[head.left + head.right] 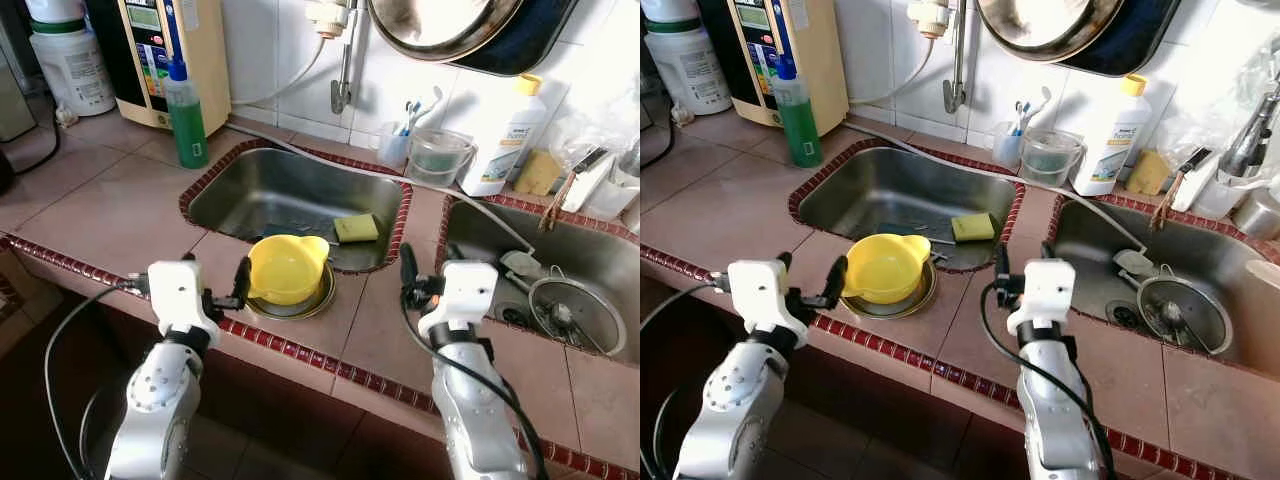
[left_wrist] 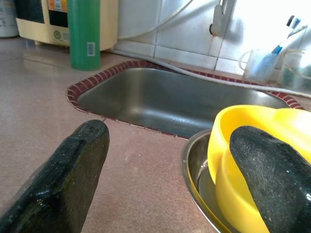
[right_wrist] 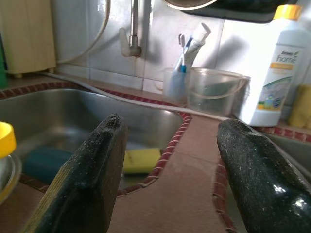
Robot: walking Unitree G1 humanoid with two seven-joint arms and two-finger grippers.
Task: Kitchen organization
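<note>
A yellow bowl [image 1: 287, 265] with a small handle sits inside a shallow steel dish [image 1: 322, 300] on the tiled counter, at the front rim of the left sink [image 1: 260, 190]. My left gripper [image 1: 225, 285] is open and low over the counter, just left of the bowl. In the left wrist view one of its fingers [image 2: 272, 179] lies in front of the bowl's wall [image 2: 243, 126]. My right gripper [image 1: 425, 275] is open over the counter strip between the two sinks, with nothing between its fingers [image 3: 87, 179]. A yellow sponge [image 1: 356, 228] lies in the left sink.
A green bottle [image 1: 185, 110] stands left of the sink. Behind it are a cup of toothbrushes [image 1: 395, 145], a clear tub [image 1: 438, 155] and a white bottle [image 1: 505, 140]. The right sink [image 1: 480, 240] holds a round strainer [image 1: 575, 310]. A hose [image 1: 330, 160] runs along the back rim of the left sink.
</note>
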